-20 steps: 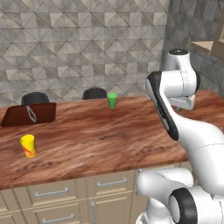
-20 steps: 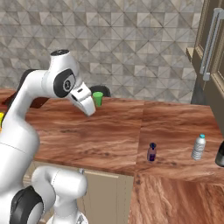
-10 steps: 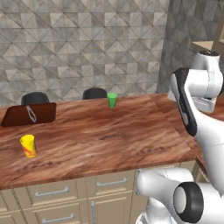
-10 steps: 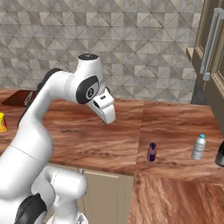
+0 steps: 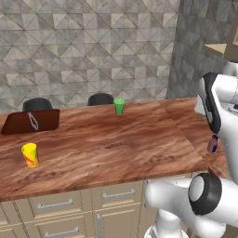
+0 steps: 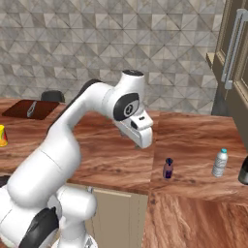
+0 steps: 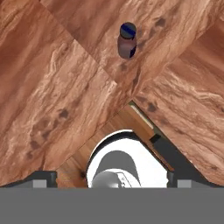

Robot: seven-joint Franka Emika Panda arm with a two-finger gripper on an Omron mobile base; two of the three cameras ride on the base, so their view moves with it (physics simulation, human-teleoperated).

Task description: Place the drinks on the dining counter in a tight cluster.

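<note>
Three drinks: all standing upright on the right-hand stretch of the surface (image 6: pixel 193 131), strung out in a loose row, not clustered yet.
Maroon bottle (image 6: pixel 168 168): short, dark cap, near the front edge just right of the seam where the two wood slabs meet; the left base camera catches it past the arm at the right edge of the frame, and the hand camera looks down on its cap.
Water bottle (image 6: pixel 220 162): clear with a light blue cap, further right along the same front edge, well apart from the maroon one.
Wine bottle (image 6: pixel 243 170): dark, cut off by the frame's right edge, just beyond the water bottle.
Tool (image 6: pixel 143 141): jaws spread wide with nothing between them, hanging above the surface up and to the left of the maroon bottle.
Handling guess, maroon: looks small, stiff and light, so it should tip easily if nudged; best pinched around the body below the cap.
Handling guess, water: thin clear plastic, probably slick and a bit squashy, so take it mid-body with a gentle squeeze.
Handling guess, wine: likely the heaviest and breakable; grab the wide body rather than the slim neck.
Not part of the job: green cup (image 5: pixel 119 106) near the back edge, yellow cup (image 5: pixel 30 155) toward the left end.
</note>
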